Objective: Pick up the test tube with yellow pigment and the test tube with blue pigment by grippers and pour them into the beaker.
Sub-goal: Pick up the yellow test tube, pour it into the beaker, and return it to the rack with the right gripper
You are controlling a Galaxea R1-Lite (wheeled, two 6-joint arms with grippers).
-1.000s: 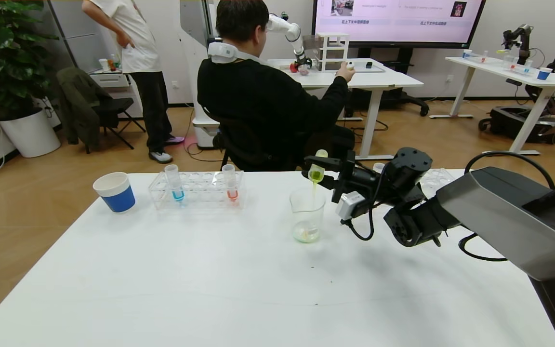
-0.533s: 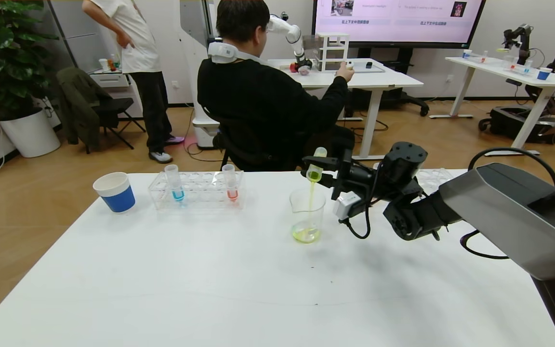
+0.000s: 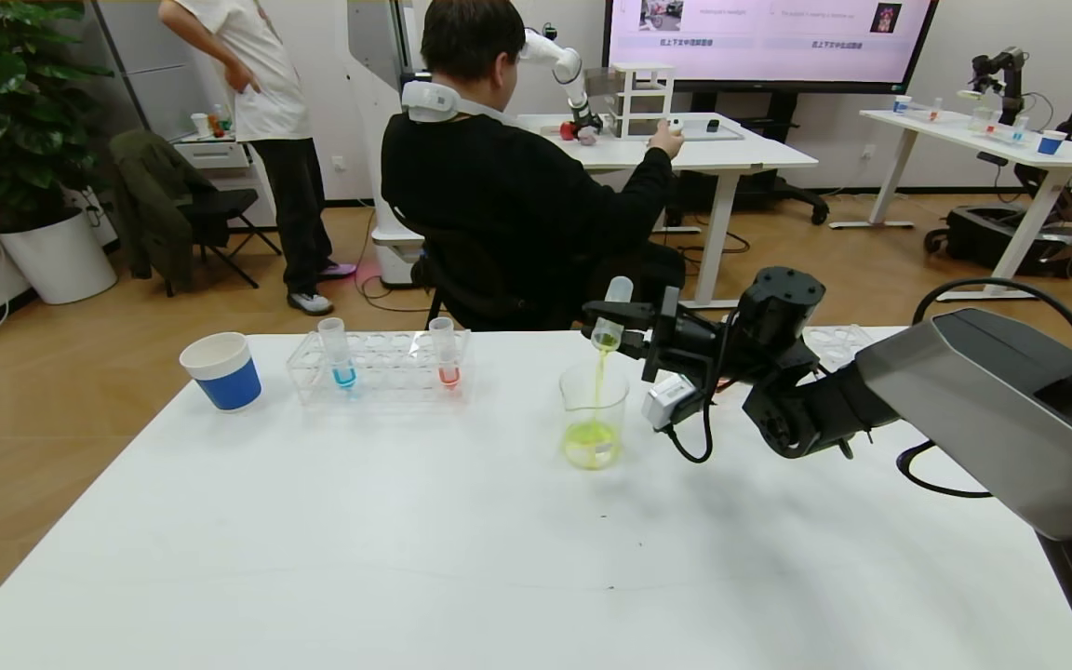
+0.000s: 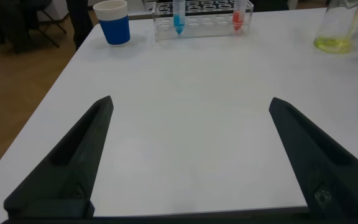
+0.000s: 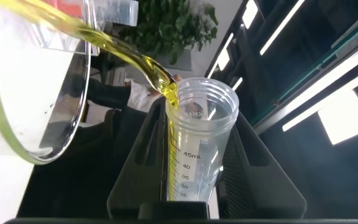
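The right gripper [image 3: 627, 328] has its fingers clamped on the yellow tube [image 3: 612, 313], tipped mouth-down just above the beaker [image 3: 594, 414] so the liquid streams inside. The blue tube [image 3: 338, 354] waits in the rack [image 3: 382, 368] on the counter [image 3: 462, 549]. The left gripper [image 4: 191, 162] hovers low, fingers spread, empty.

Matt white table [image 3: 406, 540]; clear glossy beaker [image 3: 594, 414]; transparent plastic-looking test tube with yellow pigment [image 3: 610, 316] with printed markings; matt black right gripper [image 3: 634, 328]; clear rack [image 3: 378, 368]
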